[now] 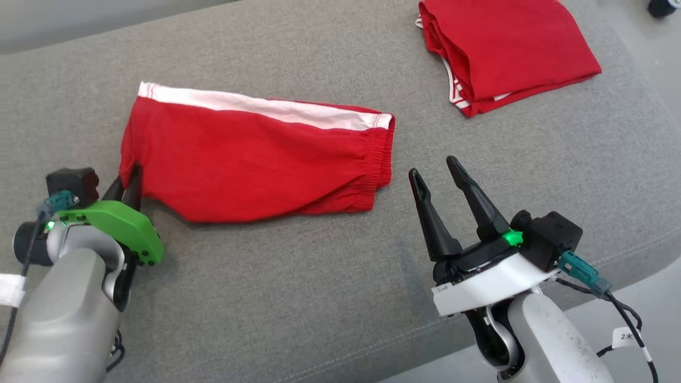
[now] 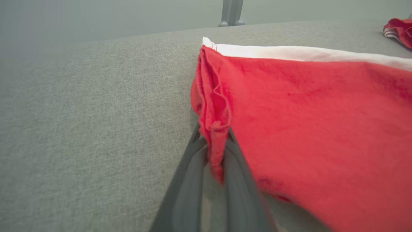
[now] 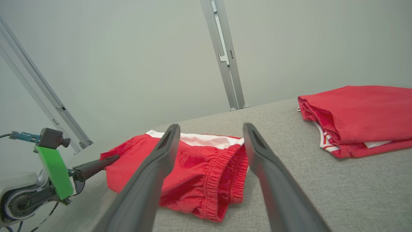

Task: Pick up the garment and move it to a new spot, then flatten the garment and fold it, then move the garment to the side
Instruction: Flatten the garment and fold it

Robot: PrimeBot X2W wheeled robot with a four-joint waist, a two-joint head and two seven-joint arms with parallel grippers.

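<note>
Head view: red shorts (image 1: 255,159) flat on the grey cushion (image 1: 319,308), left gripper (image 1: 129,176) pinching their near-left corner, right gripper (image 1: 433,166) splayed, empty, just beside the waistband. Left wrist view: hem clamped between both fingers (image 2: 188,190). Right wrist view: waistband beyond the parted jaws.

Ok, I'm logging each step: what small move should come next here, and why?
Probably the right claw should ease forward and down to close on the elastic waistband of the red shorts. It is open and clear of the cloth, while the left claw already pinches the leg-hem corner; holding both ends would allow a fold.
</note>
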